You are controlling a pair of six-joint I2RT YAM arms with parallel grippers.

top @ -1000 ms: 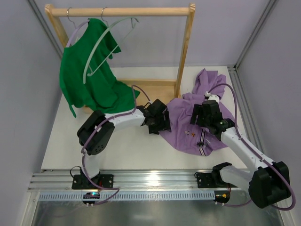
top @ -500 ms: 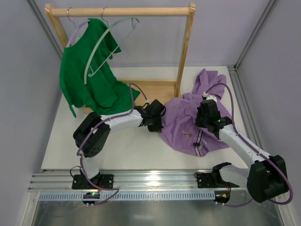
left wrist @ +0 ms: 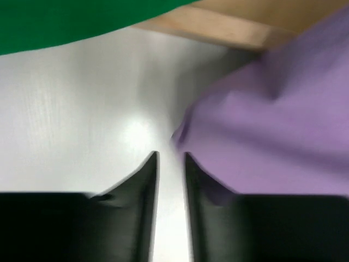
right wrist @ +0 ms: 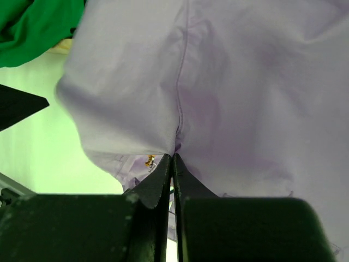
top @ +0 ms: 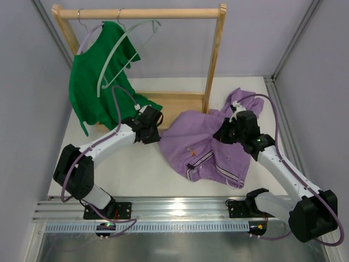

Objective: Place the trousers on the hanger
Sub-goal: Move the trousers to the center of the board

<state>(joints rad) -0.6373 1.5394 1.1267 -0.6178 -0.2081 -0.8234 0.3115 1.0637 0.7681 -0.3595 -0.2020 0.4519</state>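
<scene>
I'm watching from above: one pair of lilac-purple fabric trousers (top: 199,139) lies bunched on the white table (top: 136,169) at about 4 o'clock from the table's middle, with two striped trims showing along its near edge. Two arms are on it, one gripper each.

On the right wrist view, the right gripper (right wrist: 173,159) has its fingers pressed together, pinching a fold of the trousers right at a seam. The cloth drapes off the tips.

On the left wrist view, the left gripper (left wrist: 170,157) has its fingers a narrow slit apart, with bare table showing in the gap and nothing between them. The purple edge sits just beside its tip at 1 o'clock, and the picture is too blurred for me to tell whether it touches.

Up at 11 o'clock stands one wooden rack (top: 163,12), and I count two hangers on its rail. The thin pale grey-green plastic hanger (top: 112,52) hangs bare and tilted, well apart from the trousers. Beside it, the lavender hanger (top: 85,40) carries one dark green T-shirt (top: 95,93), whose hem hangs down near the left gripper.
</scene>
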